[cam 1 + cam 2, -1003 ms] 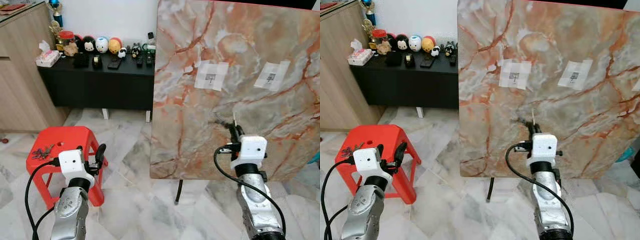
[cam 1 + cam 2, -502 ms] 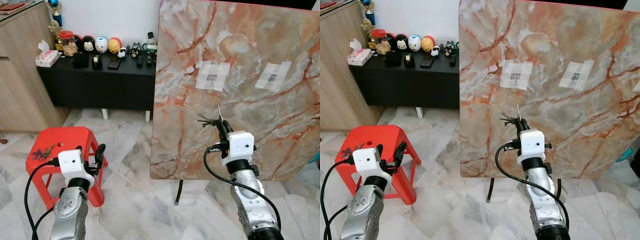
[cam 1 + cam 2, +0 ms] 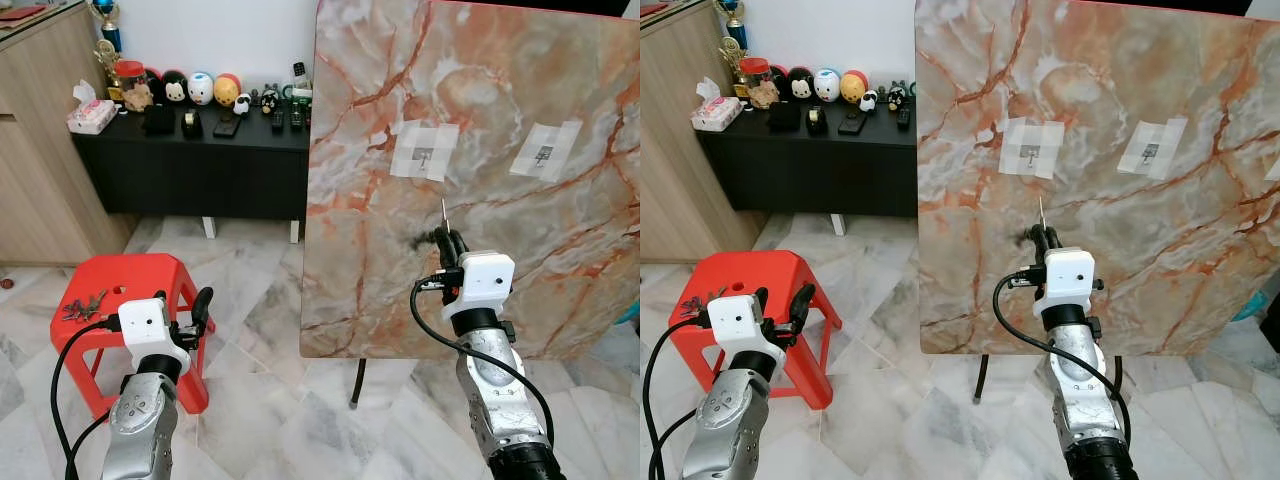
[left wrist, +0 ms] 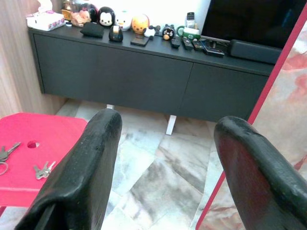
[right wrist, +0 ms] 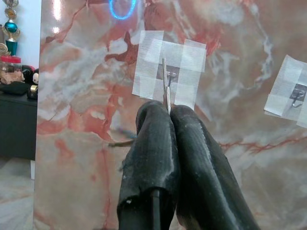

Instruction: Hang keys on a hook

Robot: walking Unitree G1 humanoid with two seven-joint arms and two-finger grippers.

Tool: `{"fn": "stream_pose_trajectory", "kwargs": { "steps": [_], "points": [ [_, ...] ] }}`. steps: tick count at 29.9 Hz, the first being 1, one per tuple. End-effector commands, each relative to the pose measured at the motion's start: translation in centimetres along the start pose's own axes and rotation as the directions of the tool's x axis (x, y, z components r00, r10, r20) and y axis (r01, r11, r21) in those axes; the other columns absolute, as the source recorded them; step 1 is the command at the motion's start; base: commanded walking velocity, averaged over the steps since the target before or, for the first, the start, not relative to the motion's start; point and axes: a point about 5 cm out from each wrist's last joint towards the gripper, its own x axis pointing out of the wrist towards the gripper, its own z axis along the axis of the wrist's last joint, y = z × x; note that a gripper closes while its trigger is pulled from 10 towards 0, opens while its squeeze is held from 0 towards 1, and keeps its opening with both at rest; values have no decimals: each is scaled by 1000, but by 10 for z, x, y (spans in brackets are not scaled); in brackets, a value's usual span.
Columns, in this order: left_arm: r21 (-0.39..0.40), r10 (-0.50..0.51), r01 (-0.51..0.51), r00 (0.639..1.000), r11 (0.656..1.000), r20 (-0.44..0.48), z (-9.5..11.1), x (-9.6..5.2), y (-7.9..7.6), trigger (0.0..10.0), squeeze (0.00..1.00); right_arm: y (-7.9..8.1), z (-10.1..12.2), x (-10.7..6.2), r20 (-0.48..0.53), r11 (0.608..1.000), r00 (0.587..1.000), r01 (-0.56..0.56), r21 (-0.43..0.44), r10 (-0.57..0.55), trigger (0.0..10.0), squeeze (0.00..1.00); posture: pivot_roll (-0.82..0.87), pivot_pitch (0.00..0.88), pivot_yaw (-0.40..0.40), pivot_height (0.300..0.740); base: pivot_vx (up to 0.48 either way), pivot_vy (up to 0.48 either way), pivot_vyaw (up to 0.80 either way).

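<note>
My right gripper (image 3: 447,238) is raised in front of an upright marble board (image 3: 520,90) and shut on a bunch of keys (image 3: 422,240). The thin key ring (image 5: 165,81) sticks up past the fingertips, and the keys hang off to the left. In the right wrist view the ring lines up with the left taped hook (image 5: 171,73), still short of it. A second taped hook (image 3: 543,155) sits further right. My left gripper (image 3: 782,303) stands open and low beside a red stool (image 3: 140,275) with more keys (image 3: 85,305) on it.
A black low cabinet (image 3: 200,170) with toy figures (image 3: 200,90) and remotes stands against the back wall. A wooden cabinet (image 3: 40,150) is at the left. The board rests on a thin black stand (image 3: 357,385) on the marble floor.
My right gripper has carried the keys to the left and slightly upward along the board, closer below the left hook. The left arm has stayed put.
</note>
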Motion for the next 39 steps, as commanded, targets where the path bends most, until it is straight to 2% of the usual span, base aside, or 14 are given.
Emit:
{"fn": "stream_pose_trajectory", "kwargs": {
  "steps": [1,16,27,34,39],
  "points": [
    [7,-4,4,1000,1000,-3,-1,1,-1,10000,0,-4,1,1,8,1000,1000,15,10,-15,10000,0,25,0,-101,740,0,0,0],
    [15,-19,19,1000,1000,-2,-1,2,-3,10000,0,-7,-1,-1,1,999,999,44,20,-44,10000,0,27,0,-97,740,0,0,0],
    [12,-16,16,1000,1000,-5,-2,0,-1,10000,0,-8,0,0,5,998,999,52,21,-52,10000,0,16,0,-93,740,280,0,0],
    [22,-6,7,998,1000,-62,-15,-9,6,10000,0,-10,1,-1,7,998,998,58,17,-58,10000,0,16,0,-92,740,309,0,0],
    [40,52,-45,984,998,-172,-41,-25,22,10000,0,-9,0,-1,6,998,998,59,17,-59,10000,0,22,0,-92,740,311,0,0]
  ]
}}
